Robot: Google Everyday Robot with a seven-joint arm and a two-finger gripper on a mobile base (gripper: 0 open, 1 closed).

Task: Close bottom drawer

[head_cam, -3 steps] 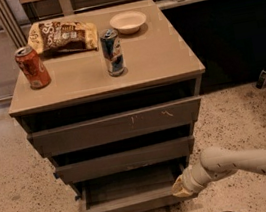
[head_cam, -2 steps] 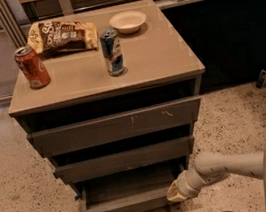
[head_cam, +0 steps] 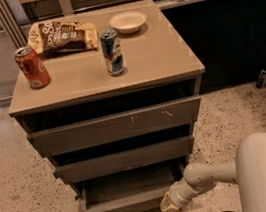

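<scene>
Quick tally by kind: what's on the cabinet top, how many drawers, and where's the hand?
Cans: 2, red can and blue can
Snack bag: 1
Bowl: 1
Drawers: 3, bottom drawer open
Total: 7
Hand: at bottom drawer's front right corner

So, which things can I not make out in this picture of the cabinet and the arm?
- Camera view: the end effector is by the right front corner of the bottom drawer; contact cannot be told.
- The bottom drawer's rear is hidden under the middle drawer.
- The arm is cut off by the right edge.
- The dark object on the floor is too small to identify.
</scene>
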